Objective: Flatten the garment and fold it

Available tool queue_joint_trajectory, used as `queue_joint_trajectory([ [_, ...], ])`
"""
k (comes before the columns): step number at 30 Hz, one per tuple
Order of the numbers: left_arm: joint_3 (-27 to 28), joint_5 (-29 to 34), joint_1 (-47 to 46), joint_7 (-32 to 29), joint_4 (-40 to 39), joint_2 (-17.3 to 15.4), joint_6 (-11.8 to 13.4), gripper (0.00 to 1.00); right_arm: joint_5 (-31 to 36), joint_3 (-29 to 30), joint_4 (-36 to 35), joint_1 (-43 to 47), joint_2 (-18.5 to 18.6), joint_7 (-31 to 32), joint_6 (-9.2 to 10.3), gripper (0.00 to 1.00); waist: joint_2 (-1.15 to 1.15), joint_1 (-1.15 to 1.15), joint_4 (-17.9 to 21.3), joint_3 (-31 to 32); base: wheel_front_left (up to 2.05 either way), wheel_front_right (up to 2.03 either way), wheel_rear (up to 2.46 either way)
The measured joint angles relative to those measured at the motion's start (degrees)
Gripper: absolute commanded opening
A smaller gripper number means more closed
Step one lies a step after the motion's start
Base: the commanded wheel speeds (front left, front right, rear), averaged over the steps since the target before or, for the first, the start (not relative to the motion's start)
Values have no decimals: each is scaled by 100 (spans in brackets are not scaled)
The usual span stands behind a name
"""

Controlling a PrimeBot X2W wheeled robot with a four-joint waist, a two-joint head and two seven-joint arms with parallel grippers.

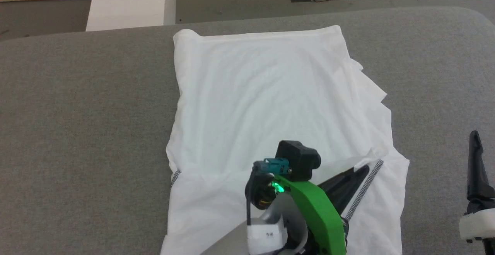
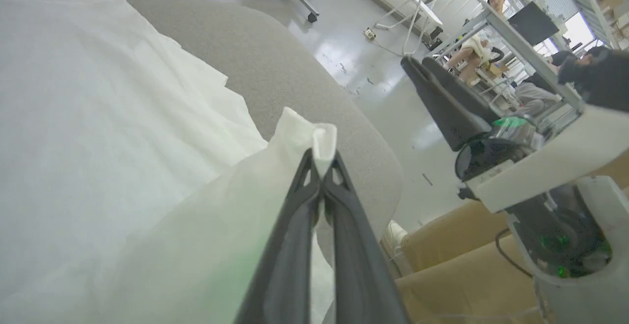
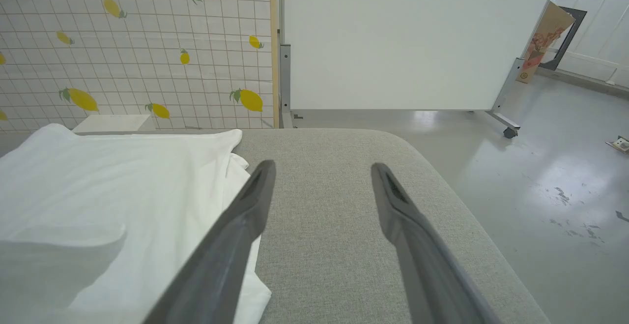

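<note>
The white garment (image 1: 263, 92) lies mostly flat on the grey table (image 1: 77, 112), its far hem straight and its right side rumpled in folds. A dark stitched seam (image 1: 367, 185) runs along its near right corner. My left gripper (image 1: 361, 170) reaches across the near part of the garment to that corner. In the left wrist view, my left gripper (image 2: 323, 159) is shut on a raised pinch of the garment (image 2: 98, 117). My right gripper (image 1: 475, 142) hovers off the cloth's right edge, and in its own view the right gripper (image 3: 322, 169) stands open over bare table, the garment (image 3: 113, 176) to its left.
A white box (image 1: 129, 1) stands beyond the table's far left edge. The table's rounded right corner (image 3: 408, 142) drops to a glossy floor (image 3: 565, 191). Brown cardboard boxes (image 2: 467, 265) sit below the table's near right side. A person (image 2: 474, 48) sits in the background.
</note>
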State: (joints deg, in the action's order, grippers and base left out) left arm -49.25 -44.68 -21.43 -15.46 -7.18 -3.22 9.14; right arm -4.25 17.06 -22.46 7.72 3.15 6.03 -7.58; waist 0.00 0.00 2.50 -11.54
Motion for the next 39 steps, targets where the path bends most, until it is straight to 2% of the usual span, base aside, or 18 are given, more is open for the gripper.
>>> queue_joint_trajectory([
  [6,-982,-324,-307,691,1772,21,-18,0,-47,-177,153,-198,-7,-51,0,100,0,0,201,-281,0,0,0],
  [9,-1269,-491,-510,977,2586,16,56,0,-55,-304,256,-309,-12,-59,0,100,0,0,318,-401,0,0,0],
  [13,-1561,-850,-840,1225,3248,23,198,0,-71,-422,368,-439,-14,-98,0,100,0,0,479,-540,0,0,0],
  [14,-1637,-913,-932,1250,3314,31,212,31,-71,-422,385,-447,-14,-100,0,100,0,0,504,-567,0,0,0],
  [15,-1727,-987,-1044,1270,3379,45,229,80,-71,-422,404,-450,-14,-101,0,100,0,0,531,-596,0,0,0],
  [16,-1820,-1066,-1154,1326,3434,60,250,100,-71,-420,425,-453,-14,-101,0,100,0,0,553,-621,0,0,0],
  [25,-2225,-1614,-1741,1492,3162,81,182,100,-58,-263,448,-446,-15,-90,0,100,0,0,425,-523,0,0,0],
  [28,-2105,-1658,-2026,1722,2927,80,218,100,-33,-212,392,-383,-15,-54,0,100,0,0,305,-414,0,0,0],
  [31,-1792,-1673,-2217,2064,2694,55,388,100,-33,-201,341,-289,-16,-30,0,100,0,0,175,-300,0,0,0],
  [34,-1417,-1570,-2303,2496,2320,-264,656,100,-37,-214,303,-224,-16,4,0,100,0,0,47,-190,0,0,0],
  [39,-589,-1360,-2128,2922,1401,-1315,1315,100,-44,-225,238,-152,-18,53,0,100,0,0,-137,-39,0,0,0],
])
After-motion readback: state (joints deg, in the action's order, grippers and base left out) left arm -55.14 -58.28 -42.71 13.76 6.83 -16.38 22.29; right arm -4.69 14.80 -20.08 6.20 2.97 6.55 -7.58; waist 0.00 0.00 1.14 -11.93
